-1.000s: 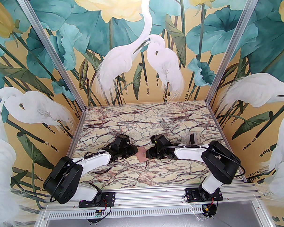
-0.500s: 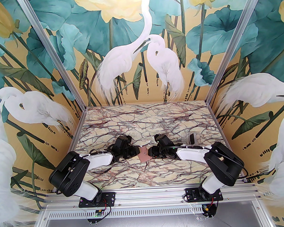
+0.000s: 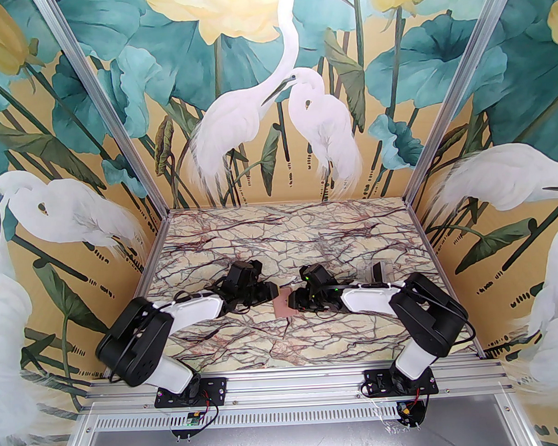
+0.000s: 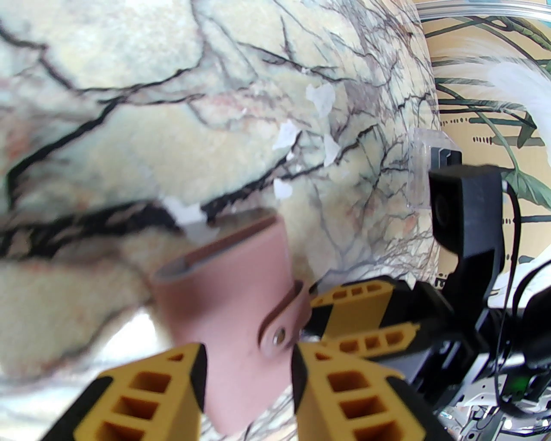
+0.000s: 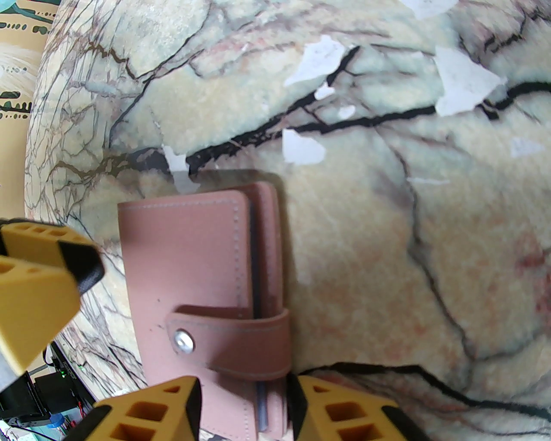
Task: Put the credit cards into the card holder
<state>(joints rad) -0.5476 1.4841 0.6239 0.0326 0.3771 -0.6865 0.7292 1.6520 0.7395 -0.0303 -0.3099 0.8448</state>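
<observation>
- From above, the card holder [image 3: 283,306] lies flat midway between the tabletop's [image 3: 289,244] side edges, with the left gripper [image 3: 274,293] and right gripper [image 3: 292,301] flanking it
- The right wrist view adds its tab [image 5: 232,340] snapped shut and a thin grey edge [image 5: 261,409] between the covers
- The wrist views show both grippers spread, pinching nothing

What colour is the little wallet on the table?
The card holder is dusty pink, clearest in the right wrist view.
</observation>
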